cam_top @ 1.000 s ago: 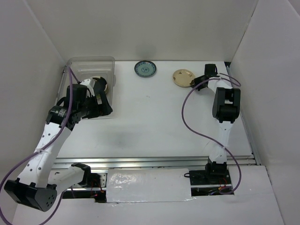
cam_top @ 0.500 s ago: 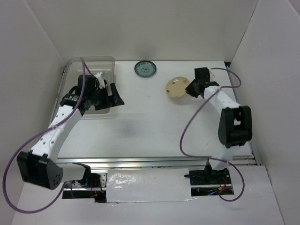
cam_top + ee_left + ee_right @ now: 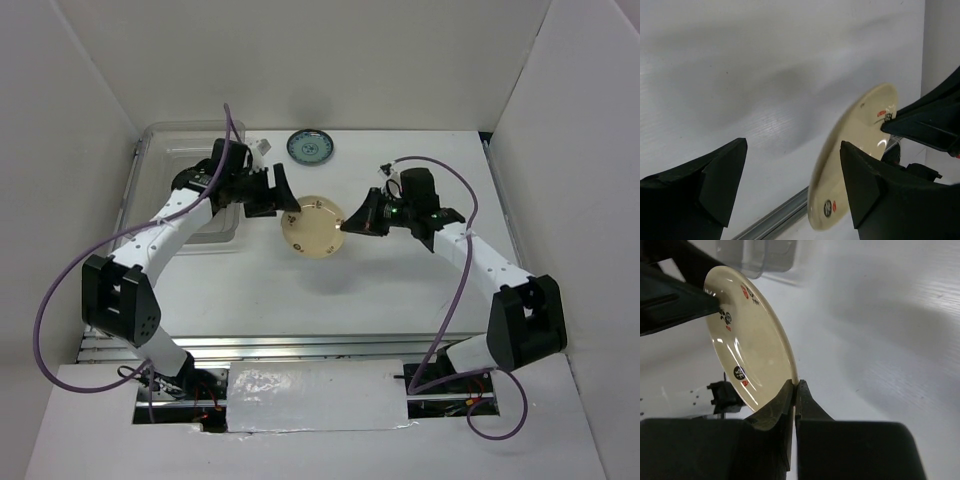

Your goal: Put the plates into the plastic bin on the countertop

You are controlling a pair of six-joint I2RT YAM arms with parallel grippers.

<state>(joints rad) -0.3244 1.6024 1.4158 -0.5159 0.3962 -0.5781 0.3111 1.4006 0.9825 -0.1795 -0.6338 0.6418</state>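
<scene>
My right gripper [image 3: 350, 222] is shut on the rim of a cream plate with dark marks [image 3: 312, 228] and holds it tilted above the middle of the countertop [image 3: 400, 290]. The right wrist view shows its fingers pinching the plate [image 3: 747, 340] edge. My left gripper [image 3: 285, 200] is open at the plate's opposite rim. In the left wrist view the plate [image 3: 860, 125] edge lies between its spread fingers, close to the right finger [image 3: 865, 185]. The clear plastic bin [image 3: 195, 140] stands at the back left, its inside mostly hidden by my left arm. A blue-patterned plate [image 3: 309, 147] lies at the back.
White walls close in the left, back and right sides. A metal rail [image 3: 300, 345] runs along the near edge. The bin's corner shows at the top of the right wrist view [image 3: 757, 255]. Purple cables loop off both arms.
My right gripper lifted the cream plate from the back right and carried it left to the middle. My left gripper came out of the bin and moved right to the plate's rim.
</scene>
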